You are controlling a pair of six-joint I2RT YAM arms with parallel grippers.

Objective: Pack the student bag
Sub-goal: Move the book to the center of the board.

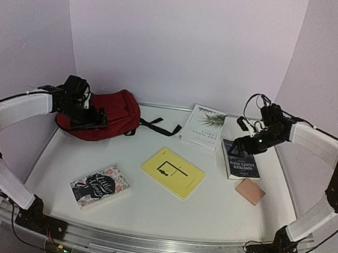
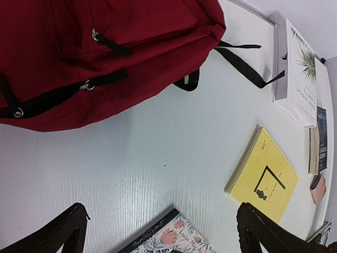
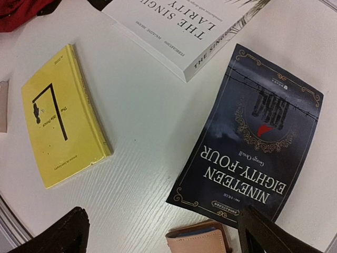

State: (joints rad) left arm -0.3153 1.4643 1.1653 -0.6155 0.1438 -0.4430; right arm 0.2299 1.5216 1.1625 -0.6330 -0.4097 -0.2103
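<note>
The student bag (image 1: 113, 111) lies slumped at the far left of the table (image 1: 148, 206), zips seemingly closed; the left gripper (image 1: 93, 120) hovers over it, jaws apart, empty; the right gripper (image 1: 244, 138), likewise apart, hangs above a dark book (image 1: 240, 160); limp fabric may bunch or slide under a one-sided pull.

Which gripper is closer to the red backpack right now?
Left. The left gripper hangs over the middle of the backpack; the right gripper is far off to the right, above the dark blue book.
</note>
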